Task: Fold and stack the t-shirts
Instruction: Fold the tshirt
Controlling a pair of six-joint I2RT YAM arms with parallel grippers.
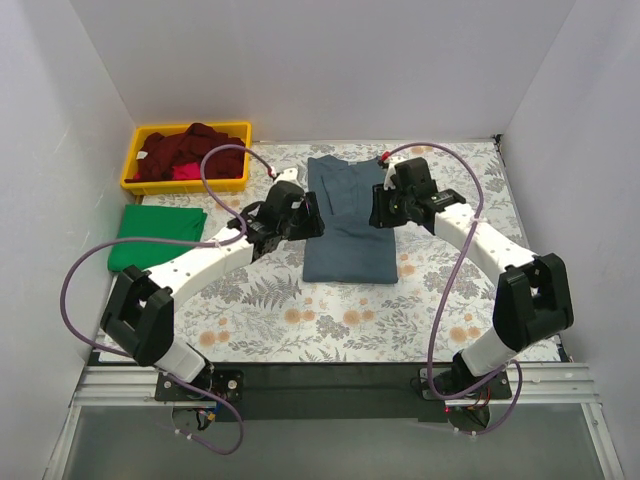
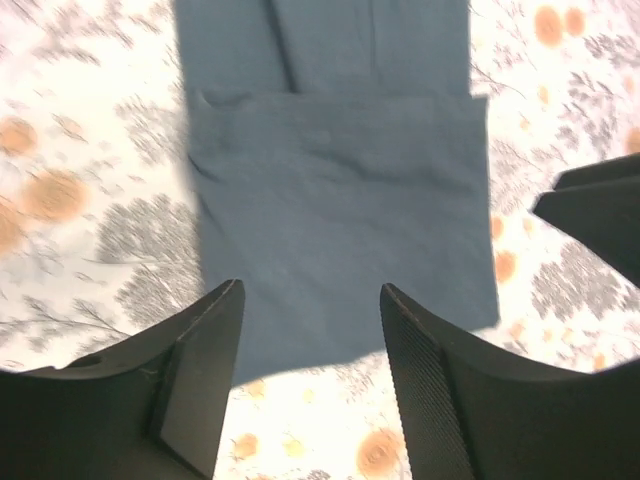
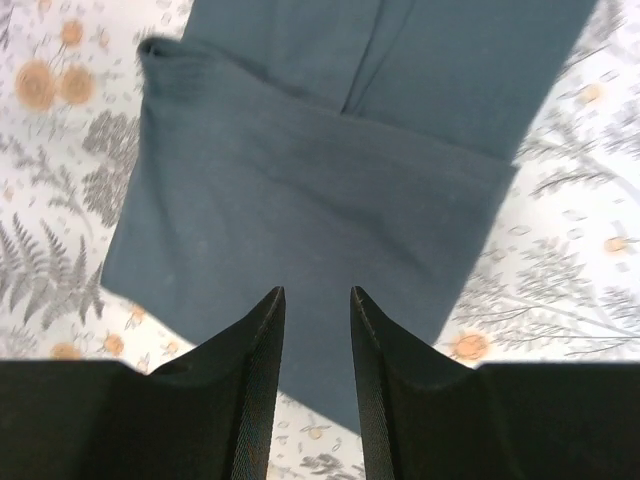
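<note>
The slate-blue t-shirt (image 1: 350,250) lies folded into a long strip on the floral cloth, with a fold laid over its near half (image 2: 340,180) (image 3: 300,210). My left gripper (image 1: 317,216) hovers at the strip's left edge. It is open (image 2: 311,300) with nothing between its fingers. My right gripper (image 1: 378,210) hovers at the strip's right edge. It is open too (image 3: 317,300), with a narrower gap and only cloth below. A folded bright green t-shirt (image 1: 158,236) lies at the left. Dark red and pink t-shirts (image 1: 185,152) are heaped in the bin.
The yellow bin (image 1: 135,172) stands at the back left corner, just behind the green shirt. White walls close in the table on the left, back and right. The floral table cloth (image 1: 300,320) lies bare in front of the blue shirt.
</note>
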